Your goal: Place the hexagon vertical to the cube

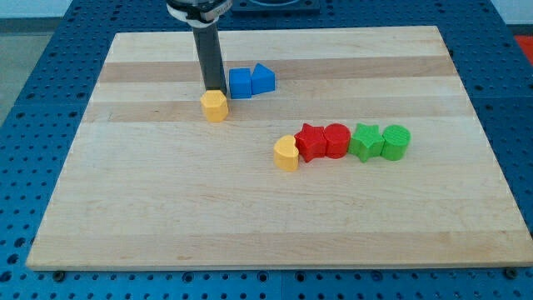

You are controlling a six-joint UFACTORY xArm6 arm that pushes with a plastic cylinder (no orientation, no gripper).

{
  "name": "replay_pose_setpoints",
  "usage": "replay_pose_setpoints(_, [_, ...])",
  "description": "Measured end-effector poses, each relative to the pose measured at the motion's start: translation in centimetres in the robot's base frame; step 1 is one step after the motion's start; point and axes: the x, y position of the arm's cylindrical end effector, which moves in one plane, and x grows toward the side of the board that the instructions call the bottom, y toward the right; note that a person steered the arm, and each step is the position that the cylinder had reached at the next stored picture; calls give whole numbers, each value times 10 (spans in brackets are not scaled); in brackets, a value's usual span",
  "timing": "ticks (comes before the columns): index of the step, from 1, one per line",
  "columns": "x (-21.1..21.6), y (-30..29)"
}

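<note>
- Yellow hexagonal block [215, 106]: upper-left-centre of the frame, on the pale wooden board [166, 217], standing flat, one face toward the view's bottom.
- My tip [213, 88]: the straight dark rod comes down from the top edge of the frame and ends right at the hexagon's far (top) side, touching it or all but touching; contact cannot be settled from here. No jaws on this tool, so nothing spreads or pinches: it is a bare rod end, set against the block.
- Key relation: the hexagon lies toward the view's bottom from my tip. A push from this side would, I judge, send it down-frame.
- Blue cube [240, 83]: just up and to the view's right of the hexagon, close but seemingly apart. The hexagon sits left of the cube's column, so some rightward shift looks needed to line the two up top-to-bottom.
- Blue wedge-like block [262, 79]: touching the cube's right side.
- Farther out, centre-right of the frame, a row: yellow heart-like block [286, 154], red star-like block [311, 142], red cylinder [336, 140], green star-like block [365, 141], green cylinder [396, 142]. Well apart from the hexagon.
</note>
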Motion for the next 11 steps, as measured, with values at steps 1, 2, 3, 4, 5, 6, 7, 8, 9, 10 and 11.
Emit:
replay_pose_setpoints(1, [25, -17])
replay_pose_setpoints(2, [39, -51])
replay_pose_setpoints(3, [59, -73])
replay_pose_setpoints(4, [65, -58])
replay_pose_setpoints(5, [62, -30])
replay_pose_setpoints(6, [48, -20])
replay_pose_setpoints(7, [35, -19])
replay_pose_setpoints(8, [34, -1])
replay_pose_setpoints(9, [55, 14])
replay_pose_setpoints(10, [73, 16])
replay_pose_setpoints(11, [80, 18])
